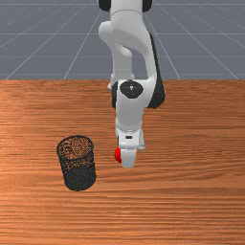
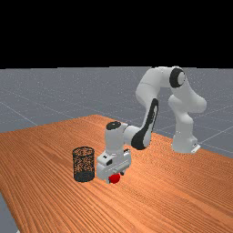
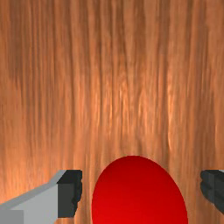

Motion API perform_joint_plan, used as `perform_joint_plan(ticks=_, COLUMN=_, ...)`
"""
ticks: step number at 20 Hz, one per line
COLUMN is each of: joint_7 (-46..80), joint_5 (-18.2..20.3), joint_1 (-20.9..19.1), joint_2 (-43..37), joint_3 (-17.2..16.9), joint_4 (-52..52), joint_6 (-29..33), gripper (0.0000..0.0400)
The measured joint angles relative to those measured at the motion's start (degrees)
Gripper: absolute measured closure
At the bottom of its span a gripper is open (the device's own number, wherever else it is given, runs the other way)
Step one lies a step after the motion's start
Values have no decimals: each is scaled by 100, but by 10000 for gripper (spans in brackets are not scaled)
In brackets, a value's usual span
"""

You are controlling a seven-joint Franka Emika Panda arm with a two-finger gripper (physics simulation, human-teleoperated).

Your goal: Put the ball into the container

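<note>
My gripper (image 1: 127,160) is low over the table in the front view, its hand partly covering the red ball (image 1: 117,155). In the far view the gripper (image 2: 116,177) has the ball (image 2: 114,178) at its fingers. The wrist view has the ball (image 3: 139,192) between the two fingers of the open gripper (image 3: 141,192), with a gap on each side. The container, a black mesh basket (image 1: 79,178), stands upright, to the left of the ball in the front view; the far view also has this basket (image 2: 83,176) left of the hand.
The wooden table (image 1: 191,201) extends around the ball and basket. In the front view, bare wood separates the basket from the hand. The basket's rim rises above the tabletop.
</note>
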Motion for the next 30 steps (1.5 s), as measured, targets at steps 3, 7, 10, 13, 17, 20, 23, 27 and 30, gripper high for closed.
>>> perform_joint_plan(ticks=3, joint_7=0, joint_5=0, joint_1=1, joint_2=-30, joint_3=1, joint_4=-32, joint_6=-10, gripper=130)
perform_joint_plan(ticks=7, joint_7=17, joint_5=-13, joint_1=10, joint_2=-246, joint_3=-10, joint_4=-254, joint_6=141, gripper=130)
perform_joint_plan(ticks=10, joint_7=37, joint_5=-33, joint_1=23, joint_2=-640, joint_3=-25, joint_4=-524, joint_6=226, gripper=132)
perform_joint_plan(ticks=13, joint_7=8, joint_5=-14, joint_1=13, joint_2=-871, joint_3=-9, joint_4=-456, joint_6=-177, gripper=132)
perform_joint_plan(ticks=17, joint_7=-2, joint_5=-10, joint_1=13, joint_2=-1159, joint_3=-6, joint_4=-484, joint_6=-414, gripper=132)
perform_joint_plan(ticks=20, joint_7=7, joint_5=-22, joint_1=18, joint_2=-1488, joint_3=-11, joint_4=-614, joint_6=-463, gripper=132)
perform_joint_plan(ticks=23, joint_7=-21, joint_5=-3, joint_1=14, joint_2=-1689, joint_3=-1, joint_4=-453, joint_6=-913, gripper=132)
perform_joint_plan(ticks=27, joint_7=11, joint_5=-143, joint_1=39, joint_2=-1715, joint_3=-67, joint_4=-310, joint_6=-1184, gripper=132)
perform_joint_plan(ticks=30, joint_7=-569, joint_5=-47, joint_1=-183, joint_2=-1718, joint_3=-44, joint_4=-331, joint_6=-1140, gripper=132)
